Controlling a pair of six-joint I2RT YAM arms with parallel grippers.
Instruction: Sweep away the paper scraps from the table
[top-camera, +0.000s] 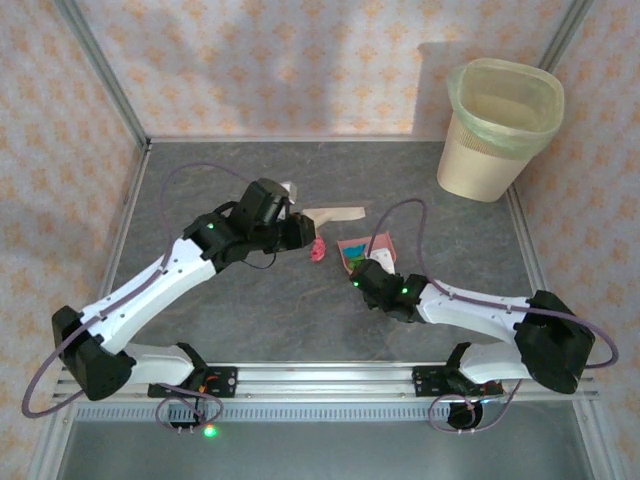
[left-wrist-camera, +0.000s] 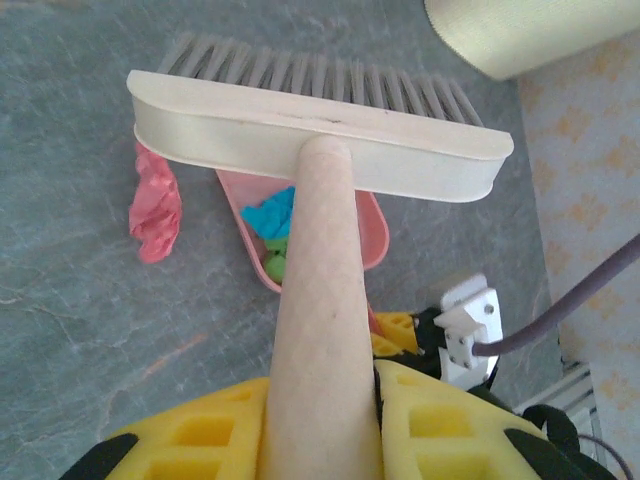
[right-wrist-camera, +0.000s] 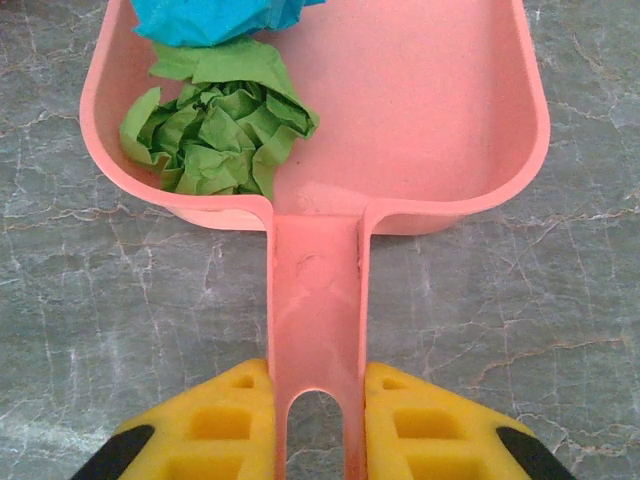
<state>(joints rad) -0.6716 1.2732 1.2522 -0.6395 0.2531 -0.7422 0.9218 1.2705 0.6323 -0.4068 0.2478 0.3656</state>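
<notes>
My left gripper (left-wrist-camera: 325, 420) is shut on the cream handle of a brush (left-wrist-camera: 315, 135), whose head hangs bristles-down over the table (top-camera: 300, 330). In the top view the left gripper (top-camera: 290, 232) sits left of the brush head (top-camera: 335, 213). My right gripper (right-wrist-camera: 316, 420) is shut on the handle of a pink dustpan (right-wrist-camera: 420, 110) lying flat on the table. A green paper scrap (right-wrist-camera: 215, 130) and a blue one (right-wrist-camera: 210, 15) lie inside the pan. A red scrap (left-wrist-camera: 155, 205) lies on the table just left of the dustpan (top-camera: 365, 247) and below the brush's left end.
A cream waste bin (top-camera: 497, 127) with a greenish liner stands at the back right corner. Aluminium rails edge the table, with orange patterned walls behind and beside it. Both arms reach toward the table's middle, with cables looping above them.
</notes>
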